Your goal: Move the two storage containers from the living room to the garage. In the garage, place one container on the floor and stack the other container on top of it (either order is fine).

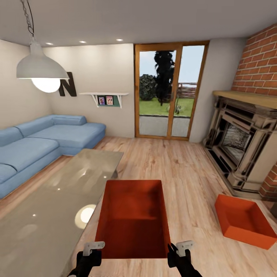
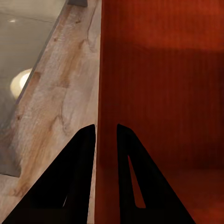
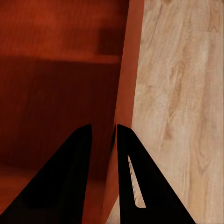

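Storage container (image 1: pixel 132 219) beside the glass table (image 1: pixel 57 204) is pinched by left end effector (image 1: pixel 92 250) and right end effector (image 1: pixel 181 248) on opposite walls; next, likely carry it garageward.

Matt orange-red plastic-looking containers (image 1: pixel 132 219) (image 1: pixel 244 220), glossy reflective glass tabletop (image 1: pixel 50 207), light wood plank floor (image 1: pixel 184 169) with satin sheen, blue cloth sofa (image 1: pixel 42 142), rough red brick chimney (image 1: pixel 261 61), matt black fingers (image 2: pixel 79 177).
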Controlling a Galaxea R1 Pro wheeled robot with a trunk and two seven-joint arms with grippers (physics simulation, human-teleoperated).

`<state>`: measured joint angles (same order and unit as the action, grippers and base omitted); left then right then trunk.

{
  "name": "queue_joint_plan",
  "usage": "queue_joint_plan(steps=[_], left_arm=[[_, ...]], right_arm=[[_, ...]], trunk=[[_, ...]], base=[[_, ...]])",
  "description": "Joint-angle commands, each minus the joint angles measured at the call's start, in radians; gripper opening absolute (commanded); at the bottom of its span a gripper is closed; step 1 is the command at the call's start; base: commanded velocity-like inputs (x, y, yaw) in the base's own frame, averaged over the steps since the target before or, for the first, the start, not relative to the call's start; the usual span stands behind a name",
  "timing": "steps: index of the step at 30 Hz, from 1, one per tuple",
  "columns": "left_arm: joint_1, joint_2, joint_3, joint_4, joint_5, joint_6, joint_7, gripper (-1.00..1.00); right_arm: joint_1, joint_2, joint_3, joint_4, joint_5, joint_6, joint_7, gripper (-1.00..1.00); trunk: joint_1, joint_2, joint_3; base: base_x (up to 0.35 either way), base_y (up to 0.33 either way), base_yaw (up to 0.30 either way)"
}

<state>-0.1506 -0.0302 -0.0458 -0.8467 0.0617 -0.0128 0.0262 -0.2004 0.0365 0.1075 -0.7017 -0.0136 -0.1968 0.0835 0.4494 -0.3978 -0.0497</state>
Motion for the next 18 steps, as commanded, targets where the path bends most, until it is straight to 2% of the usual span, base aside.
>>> queue_joint_plan(steps=[1,18], left_arm=[[-0.001,0.009,0.0,-0.002,0.001,-0.001,0.011,-1.0],[-0.001,0.009,0.001,-0.002,0.001,-0.001,0.011,-1.0]], right_arm=[[-0.001,-0.001,0.003,0.002,-0.002,-0.003,0.007,-1.0],[-0.001,-0.001,0.003,0.002,-0.002,-0.003,0.007,-1.0]], trunk=[[0.001,-0.002,-0.002],[0.001,-0.002,-0.002]], base=[[0.0,0.0,0.289],[0.0,0.0,0.289]])
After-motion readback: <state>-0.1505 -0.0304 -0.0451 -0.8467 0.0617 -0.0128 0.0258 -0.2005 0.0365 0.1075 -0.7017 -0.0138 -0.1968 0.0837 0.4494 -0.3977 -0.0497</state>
